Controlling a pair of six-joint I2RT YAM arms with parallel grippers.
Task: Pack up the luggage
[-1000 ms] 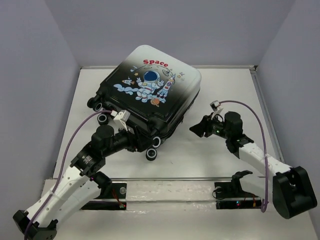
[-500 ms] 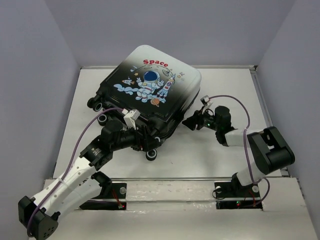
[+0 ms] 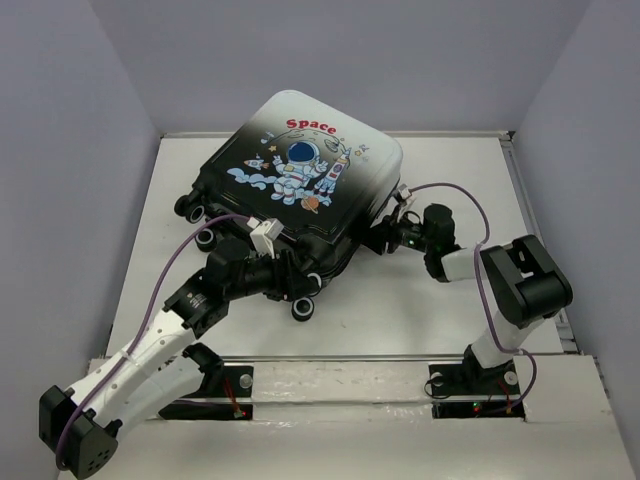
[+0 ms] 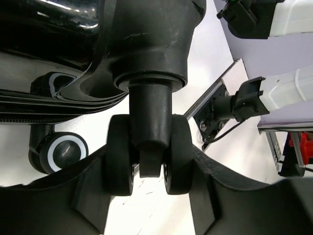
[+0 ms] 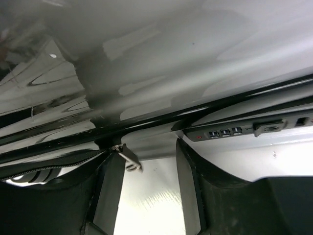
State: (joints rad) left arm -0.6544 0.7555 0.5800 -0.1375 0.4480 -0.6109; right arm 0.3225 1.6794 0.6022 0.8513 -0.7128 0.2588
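The luggage (image 3: 300, 175) lies closed on the table, astronaut and red "Space" print facing up. My left gripper (image 3: 297, 277) is at its near corner. In the left wrist view its fingers (image 4: 93, 191) sit on either side of a black twin caster wheel (image 4: 146, 154) and touch both sides of it. My right gripper (image 3: 378, 241) is against the suitcase's right side. In the right wrist view its jaws stand apart under the shell's edge (image 5: 146, 63). A metal zipper pull (image 5: 128, 159) hangs at the tip of the left finger (image 5: 110, 196), not clamped.
A combination lock (image 5: 234, 131) sits on the suitcase's side just right of my right gripper. Other caster wheels (image 3: 205, 238) stick out at the suitcase's left end. Walls enclose the table on the left, back and right.
My right gripper has moved left until it meets the suitcase's side. My left gripper has closed on the near caster wheel. The suitcase has not moved.
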